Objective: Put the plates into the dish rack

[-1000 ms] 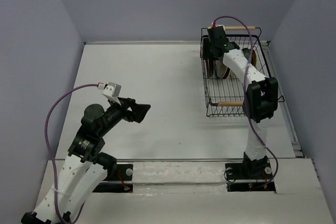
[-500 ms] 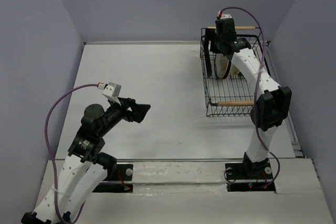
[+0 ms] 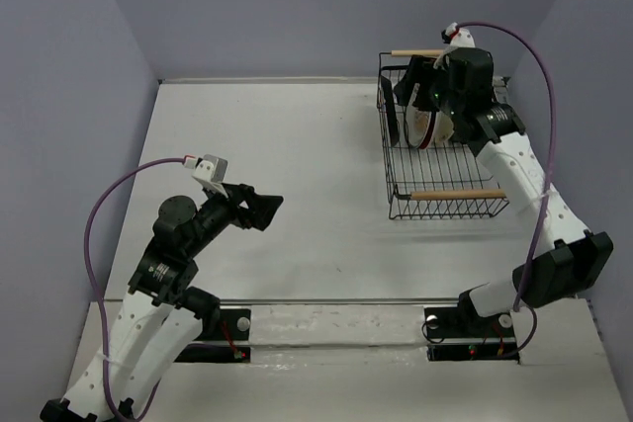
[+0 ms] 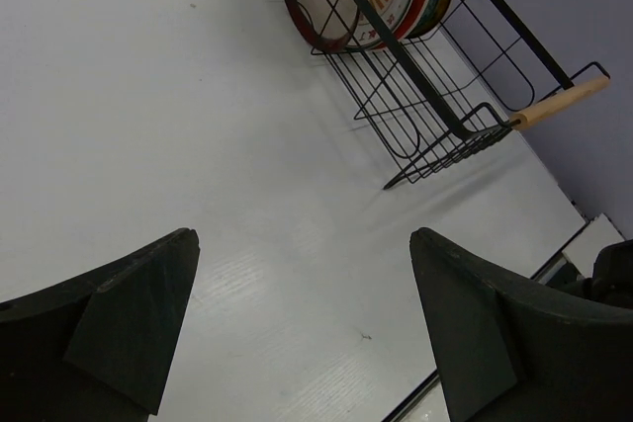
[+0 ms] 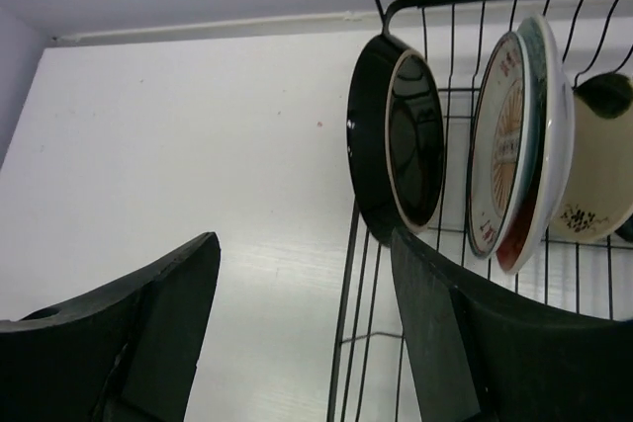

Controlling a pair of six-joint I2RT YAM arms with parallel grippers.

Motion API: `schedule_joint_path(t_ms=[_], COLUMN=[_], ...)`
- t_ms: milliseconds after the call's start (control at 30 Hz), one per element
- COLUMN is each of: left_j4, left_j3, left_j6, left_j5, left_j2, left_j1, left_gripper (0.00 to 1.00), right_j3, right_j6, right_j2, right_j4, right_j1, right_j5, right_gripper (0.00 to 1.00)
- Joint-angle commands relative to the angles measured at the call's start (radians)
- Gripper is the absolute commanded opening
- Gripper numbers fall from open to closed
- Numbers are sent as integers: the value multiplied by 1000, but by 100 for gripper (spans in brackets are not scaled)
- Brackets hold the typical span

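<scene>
The black wire dish rack point(image 3: 398, 177) stands at the back right, with several plates point(image 3: 427, 126) upright in its far end. My right gripper point(image 3: 410, 84) hovers open and empty over the rack's far left corner. In the right wrist view the gripper point(image 5: 307, 333) is open above a dark glossy plate with a pale rim point(image 5: 398, 150), an orange-patterned white plate point(image 5: 499, 150) and a cream plate point(image 5: 593, 195). My left gripper point(image 3: 267, 208) is open and empty over the table's left middle. Its wrist view point(image 4: 307, 333) shows the rack point(image 4: 425, 116) and a red-rimmed beige plate point(image 4: 312, 7).
The rack has two light wooden handles, one near point(image 3: 450, 194) and one far point(image 3: 415, 52). Grey walls close in the table on the left, back and right. The rack's near half point(image 3: 445, 170) holds no plates.
My right arm has lifted out of the rack and swung back to the right, its gripper now above the rack's far corner. The left arm has not moved.
</scene>
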Motion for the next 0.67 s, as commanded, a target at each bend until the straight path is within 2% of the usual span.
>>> schedule_joint_path(t_ms=[0, 100, 133, 300, 467, 633], left_j4=[47, 92, 100, 74, 67, 72], left_j3=[12, 12, 17, 127, 196, 187], left_j6=[17, 0, -6, -12, 8, 20], left_j5=[-12, 3, 17, 12, 3, 0], left_j2=[-17, -43, -49, -51, -77, -81], left_j1=[-4, -4, -2, -4, -4, -4], left_gripper=[99, 99, 99, 99, 99, 99], right_j3=[-157, -305, -337, -454, -549, -566], right_j6=[77, 143, 157, 165, 194, 191], right_j2=[-179, -336, -377, -627, -836, -898], right_j4=[183, 305, 330, 339, 327, 322], right_j1=[4, 13, 13, 13, 13, 13], right_j5=[-210, -315, -326, -328, -179, -156], right_gripper=[75, 86, 99, 100, 100, 100])
